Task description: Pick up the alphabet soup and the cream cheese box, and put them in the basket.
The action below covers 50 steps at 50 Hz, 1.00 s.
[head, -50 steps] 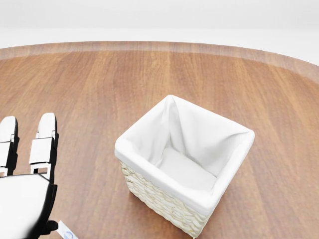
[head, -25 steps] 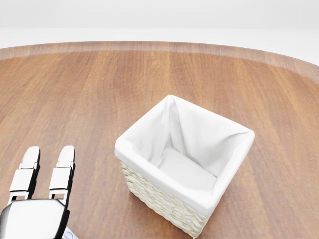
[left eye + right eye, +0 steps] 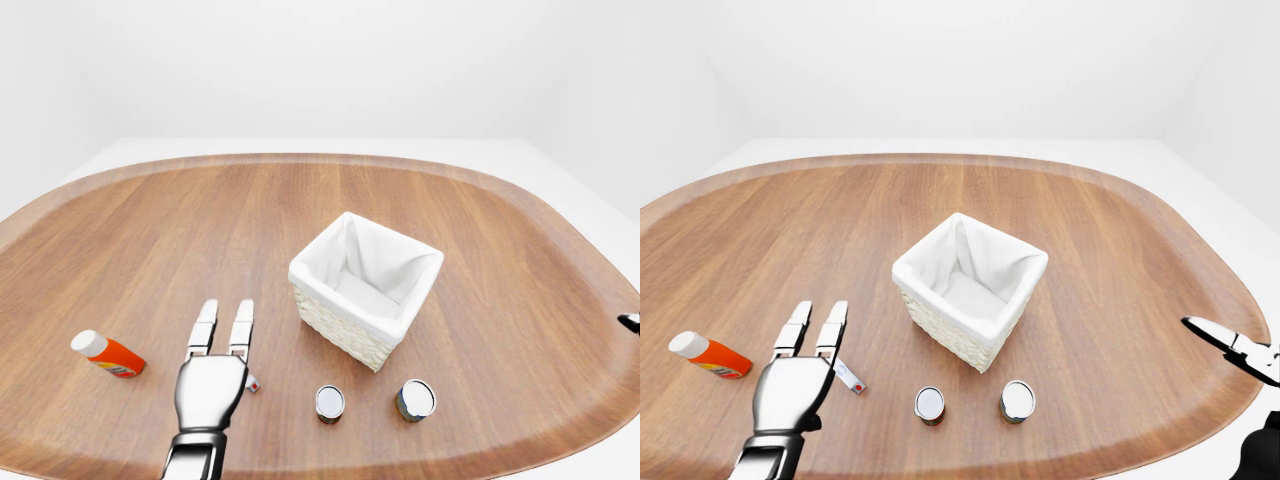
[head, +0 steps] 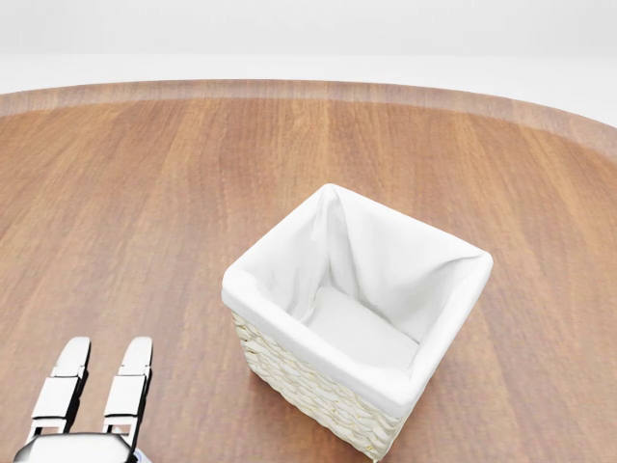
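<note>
A white-lined wicker basket (image 4: 308,391) stands open and empty mid-table. Two upright cans show below it in the left-eye view, one on the left (image 3: 330,402) and one on the right (image 3: 416,399); I cannot read which is the alphabet soup. The cream cheese box (image 3: 849,375) lies flat, mostly hidden under my left hand. My left hand (image 3: 821,308) is open, fingers (image 4: 130,381) stretched flat, hovering over the box. My right hand (image 3: 1236,346) is at the right edge of the right-eye view, fingers stretched out, holding nothing.
An orange bottle with a white cap (image 3: 108,354) lies on the wooden table (image 3: 200,220) to the left of my left hand. The table's rounded edge runs close below the cans.
In the head view my left hand has drawn down toward the bottom edge and a little right. The basket has not moved.
</note>
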Tool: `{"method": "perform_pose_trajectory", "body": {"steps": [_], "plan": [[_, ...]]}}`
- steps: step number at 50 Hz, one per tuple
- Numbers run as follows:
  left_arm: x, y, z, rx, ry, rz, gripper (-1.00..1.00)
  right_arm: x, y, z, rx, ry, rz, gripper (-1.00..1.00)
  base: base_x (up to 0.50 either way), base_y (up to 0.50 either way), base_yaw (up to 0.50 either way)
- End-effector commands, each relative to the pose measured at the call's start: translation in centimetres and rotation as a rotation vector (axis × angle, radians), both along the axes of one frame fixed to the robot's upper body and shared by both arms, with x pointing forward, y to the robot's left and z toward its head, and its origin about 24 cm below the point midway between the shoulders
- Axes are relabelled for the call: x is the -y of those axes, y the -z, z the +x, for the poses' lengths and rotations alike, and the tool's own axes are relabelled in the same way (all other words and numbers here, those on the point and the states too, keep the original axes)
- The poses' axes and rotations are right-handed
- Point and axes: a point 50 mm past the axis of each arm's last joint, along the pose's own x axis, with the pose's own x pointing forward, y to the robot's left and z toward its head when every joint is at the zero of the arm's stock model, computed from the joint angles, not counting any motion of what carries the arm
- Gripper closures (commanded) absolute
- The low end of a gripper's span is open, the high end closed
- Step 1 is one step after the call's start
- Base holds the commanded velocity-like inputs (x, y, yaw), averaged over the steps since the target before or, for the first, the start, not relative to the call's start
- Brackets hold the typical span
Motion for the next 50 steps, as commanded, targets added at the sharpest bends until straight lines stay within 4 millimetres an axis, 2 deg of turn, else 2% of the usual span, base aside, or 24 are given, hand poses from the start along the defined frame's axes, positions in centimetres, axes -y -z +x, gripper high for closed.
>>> {"method": "perform_pose_trajectory", "body": {"steps": [1,16,21,23,24,28,39,44,50], "plan": [[-0.3,1.7,-0.4,-0.06,-0.002,0.014,-1.0,0.0,0.1,0.1,-0.004,-0.001,0.001,-1.0,0.0,0.0,0.0],[-0.6,5.3,0.6,-0.133,0.003,0.015,-1.0,0.0,0.0,0.0,-0.003,-0.001,-0.001,-1.0,0.0,0.0,0.0],[-0.9,7.2,1.2,-0.159,0.001,0.002,-1.0,0.0,0.1,0.0,-0.004,-0.001,0.002,-1.0,0.0,0.0,0.0],[-1.0,7.6,1.4,-0.163,-0.004,-0.017,-1.0,0.0,0.1,0.0,-0.006,-0.002,0.002,-1.0,0.0,0.0,0.0],[-1.1,7.8,1.6,-0.171,-0.01,-0.096,-1.0,0.0,-0.1,-0.1,0.001,-0.001,-0.003,-1.0,0.0,0.0,0.0],[-1.1,8.4,1.6,-0.191,-0.007,-0.114,-1.0,0.0,0.0,0.0,0.0,0.0,-0.001,-1.0,0.0,0.0,0.0],[-1.2,9.7,2.0,-0.216,-0.017,-0.096,-1.0,0.0,0.0,0.0,-0.002,0.001,-0.001,-1.0,0.0,0.0,0.0],[-1.6,9.6,1.9,-0.208,-0.026,-0.107,-1.0,0.0,-0.1,-0.1,0.001,0.003,-0.003,-1.0,0.0,0.0,0.0],[-2.2,10.6,2.1,-0.225,-0.052,-0.092,-1.0,0.0,-0.1,0.0,0.002,0.003,-0.004,-1.0,0.0,0.0,0.0]]}}
